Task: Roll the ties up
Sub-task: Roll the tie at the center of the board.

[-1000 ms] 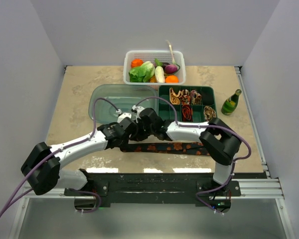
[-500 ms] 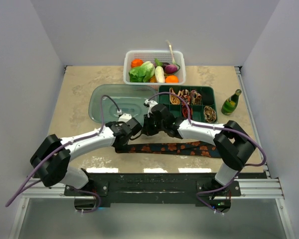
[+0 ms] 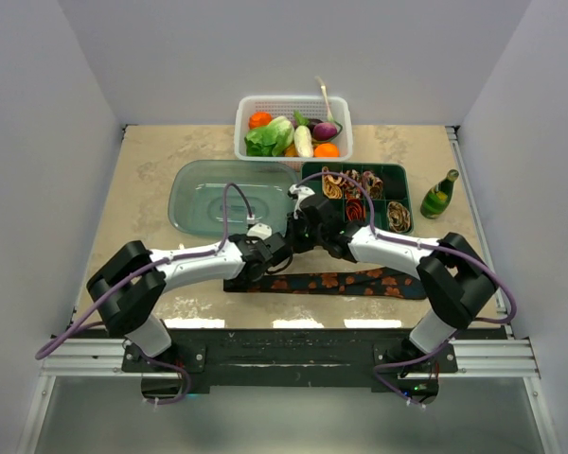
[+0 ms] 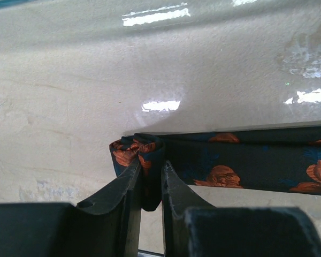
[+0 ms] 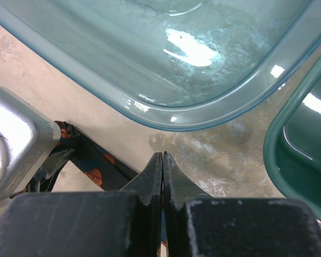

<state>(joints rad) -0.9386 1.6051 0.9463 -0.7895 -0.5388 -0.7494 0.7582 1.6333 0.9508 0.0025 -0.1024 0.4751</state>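
From above, about five rolled ties [image 3: 355, 214] already sit in compartments of the green divided tray [image 3: 404, 186]; I cannot count them surely. The black tie [image 3: 350, 281] lies flat on the table [image 3: 142, 170], nearer my bases than that tray and running alongside its near edge. My left pincer [image 3: 257, 268] is down at the tie's left end, off the tray's near-left corner. My right pincer [image 3: 301, 230] hangs just off the same corner, beside the clear lid [image 3: 218, 184].

Through my left wrist camera, my fingers [image 4: 129, 184] are clamped on the tie's end, which is curled into one small first turn. The band stretches flat away to the right, toward the tray's side.

Through my right wrist camera, the two fingers are pressed together on nothing that I can see, above bare table between the lid's corner and the tray's rim.

I judge this tie barely begun: nearly its whole length needs winding, then placing in the tray.
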